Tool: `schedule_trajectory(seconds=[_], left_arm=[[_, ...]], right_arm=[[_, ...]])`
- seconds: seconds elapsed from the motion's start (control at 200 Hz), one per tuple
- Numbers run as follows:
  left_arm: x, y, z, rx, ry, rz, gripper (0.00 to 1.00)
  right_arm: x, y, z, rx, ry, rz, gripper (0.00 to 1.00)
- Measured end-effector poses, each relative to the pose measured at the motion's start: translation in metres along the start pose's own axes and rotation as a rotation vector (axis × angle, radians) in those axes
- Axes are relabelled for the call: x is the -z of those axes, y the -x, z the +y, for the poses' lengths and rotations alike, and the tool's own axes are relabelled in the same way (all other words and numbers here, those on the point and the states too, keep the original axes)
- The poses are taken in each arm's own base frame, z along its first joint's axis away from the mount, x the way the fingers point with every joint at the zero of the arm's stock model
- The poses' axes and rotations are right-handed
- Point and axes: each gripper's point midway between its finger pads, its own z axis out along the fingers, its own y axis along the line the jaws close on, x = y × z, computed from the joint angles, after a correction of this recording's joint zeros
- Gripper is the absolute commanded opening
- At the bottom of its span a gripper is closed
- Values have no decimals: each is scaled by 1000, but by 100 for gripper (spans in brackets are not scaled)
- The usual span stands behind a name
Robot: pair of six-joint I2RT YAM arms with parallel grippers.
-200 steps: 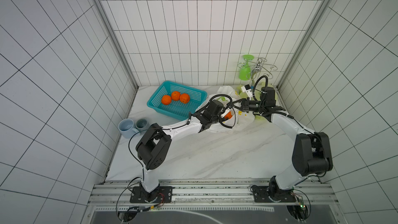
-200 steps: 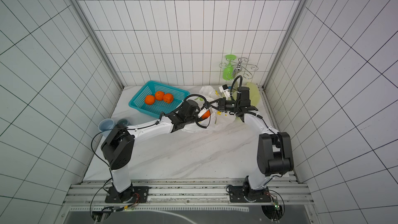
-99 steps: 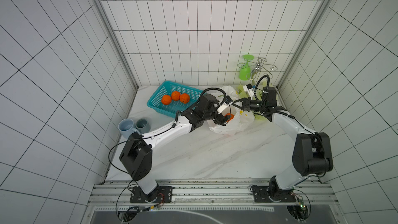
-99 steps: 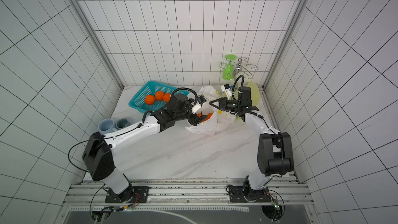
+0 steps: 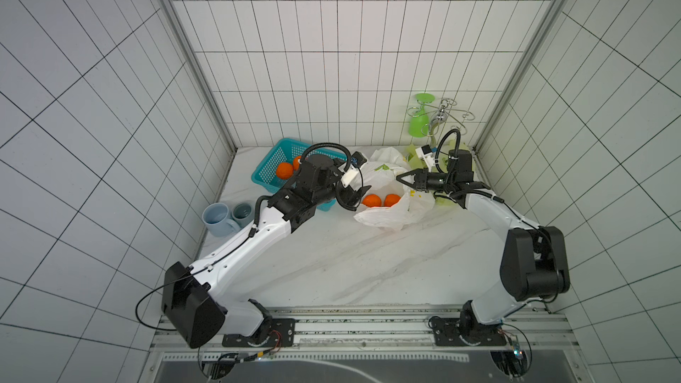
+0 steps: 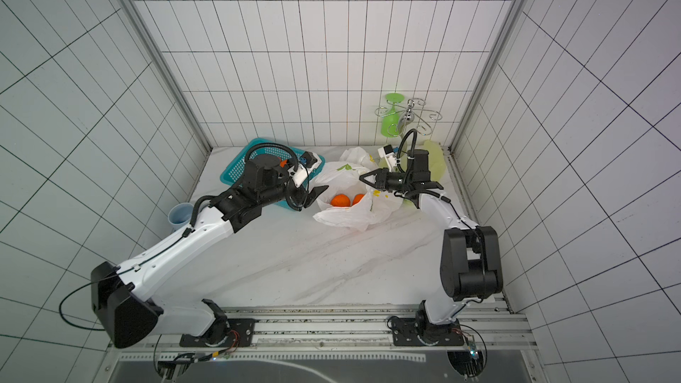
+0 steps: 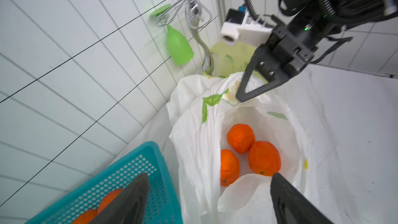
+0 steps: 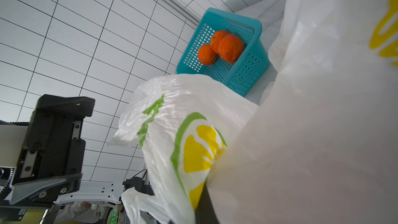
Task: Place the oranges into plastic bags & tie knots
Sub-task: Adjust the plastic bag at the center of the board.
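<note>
**Bimanual arrangement on the white marble-veined bench (image 5: pixel 331 259), read from front to rear.**

Nearest, at the bench's left edge, two pale blue-grey ceramic mugs (image 5: pixel 224 215) stand side by side.

Beyond them the left pincer (image 5: pixel 355 198) hovers just beside the mouth of the translucent white plastic bag with lemon and leaf prints (image 5: pixel 383 215). Its jaws are spread wide and grip nothing.

The white bag lies on the middle-rear part of the bench, its mouth gaping toward the left arm. Inside it, three small round bright-orange fruits (image 7: pixel 240 137) rest in a touching cluster. Only two of them show in the top views.

The right pincer (image 5: pixel 401 180) is closed on the bag's upper rim and holds that edge lifted.

Behind the left wrist, toward the rear left corner, sits the teal perforated plastic basket (image 8: pixel 243 76). It holds three more oranges (image 8: pixel 230 47), which are pressed together and partly hidden in the top views.

At the rear right corner, behind the right arm, the translucent yellow-green plastic bag (image 6: pixel 435 158) lies crumpled.

Farthest back, by the rear wall, a chrome wire rack (image 5: pixel 447 112) carries a green plastic goblet (image 5: pixel 418 125) hanging bowl-down.
</note>
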Motion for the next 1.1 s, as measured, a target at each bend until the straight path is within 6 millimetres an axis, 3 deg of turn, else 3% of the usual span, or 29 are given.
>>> schedule_trajectory(seconds=[0.065,0.15,0.24,0.305,0.35,0.375,0.41,0.505,0.57,0.735,0.785,0.855,0.92,1.099], left_arm=[[-10,-18,4,1,27,54,74],[-28,-39,5,19,42,120,47],[-42,-56,4,25,41,178,14],[-46,-60,4,31,29,204,0],[-45,-59,3,42,14,208,0],[-43,-56,3,46,4,203,0],[-39,-50,3,60,-15,188,0],[-25,-36,7,121,-60,135,0],[-14,-29,13,175,-83,102,0],[-3,-26,18,314,-156,77,0],[-3,-28,15,351,-187,81,0],[-4,-30,12,389,-217,88,0],[-6,-33,10,417,-238,96,0],[-10,-40,8,463,-268,115,0]], right_arm=[[-1,-1,-2,-3,-2,3,0],[-3,-4,-8,-4,-13,13,0],[-5,-11,-15,-1,-47,30,18],[-4,-12,-23,18,-108,45,31],[-2,-8,-28,53,-173,53,40],[0,-3,-28,86,-201,55,56],[2,7,-28,150,-257,54,70],[10,29,-10,396,-375,35,84],[14,29,21,581,-418,35,87],[26,17,136,1032,-328,-33,89],[28,6,159,1134,-281,-29,89],[22,-16,175,1237,-211,17,89],[9,-44,176,1299,-146,92,89],[-29,-147,165,1400,46,367,90]])
